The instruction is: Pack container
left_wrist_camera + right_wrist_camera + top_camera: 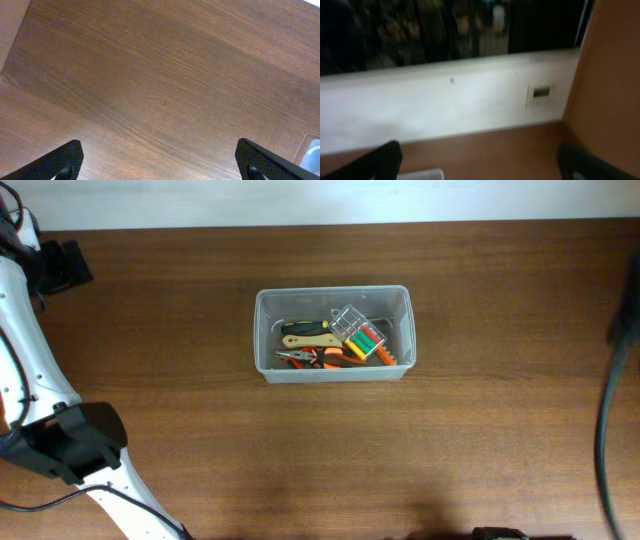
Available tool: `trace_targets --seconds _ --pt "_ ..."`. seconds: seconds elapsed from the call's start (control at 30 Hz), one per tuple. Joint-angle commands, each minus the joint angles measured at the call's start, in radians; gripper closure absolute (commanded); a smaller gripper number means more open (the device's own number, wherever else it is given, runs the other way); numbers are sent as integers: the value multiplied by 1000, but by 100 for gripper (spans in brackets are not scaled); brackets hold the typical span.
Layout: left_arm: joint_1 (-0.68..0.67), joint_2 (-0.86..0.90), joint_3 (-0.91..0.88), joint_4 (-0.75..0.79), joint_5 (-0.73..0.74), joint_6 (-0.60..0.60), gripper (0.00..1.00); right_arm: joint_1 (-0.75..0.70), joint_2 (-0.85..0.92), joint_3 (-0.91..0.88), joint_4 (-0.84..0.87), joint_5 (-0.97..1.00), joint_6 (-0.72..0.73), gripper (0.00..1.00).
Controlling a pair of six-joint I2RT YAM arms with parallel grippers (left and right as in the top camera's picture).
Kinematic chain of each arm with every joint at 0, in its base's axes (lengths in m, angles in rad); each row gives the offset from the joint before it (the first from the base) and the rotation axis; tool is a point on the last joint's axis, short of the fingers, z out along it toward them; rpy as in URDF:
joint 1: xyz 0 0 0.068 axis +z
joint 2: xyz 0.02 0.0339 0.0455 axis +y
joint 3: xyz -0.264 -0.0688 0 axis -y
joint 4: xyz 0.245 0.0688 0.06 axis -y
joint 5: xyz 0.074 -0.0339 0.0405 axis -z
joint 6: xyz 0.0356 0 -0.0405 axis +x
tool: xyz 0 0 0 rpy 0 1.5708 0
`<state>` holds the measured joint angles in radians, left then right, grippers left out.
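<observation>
The container (333, 371), a translucent whitish bin, stands in the middle of the table. Inside it lie a yellow-and-black handled tool (305, 332), orange-handled pliers (318, 358) and a small clear case of coloured screwdrivers (360, 332). My left gripper (160, 165) is open and empty over bare wood, far to the left of the bin; a corner of the container (313, 152) shows at the lower right of the left wrist view. My right gripper (480, 165) is open and empty, facing the white wall beyond the table's back edge.
The left arm (30, 370) runs along the table's left side, with a black joint (72, 442) near the front left. The right arm shows only as a dark shape (628, 320) and a cable (605, 430) at the right edge.
</observation>
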<state>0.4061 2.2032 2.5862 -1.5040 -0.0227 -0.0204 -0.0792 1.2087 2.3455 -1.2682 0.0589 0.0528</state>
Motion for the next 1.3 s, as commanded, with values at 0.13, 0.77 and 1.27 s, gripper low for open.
trace_targets --seconds 0.13,0.77,1.27 --pt "3 1 0 0 7 -10 1 -6 -509 -852 261 -78 16 1" --pt "3 1 0 0 7 -10 1 -6 -1160 -2052 612 -65 106 1" --pt "3 1 0 0 7 -10 1 -6 -1172 -2137 629 -21 106 1"
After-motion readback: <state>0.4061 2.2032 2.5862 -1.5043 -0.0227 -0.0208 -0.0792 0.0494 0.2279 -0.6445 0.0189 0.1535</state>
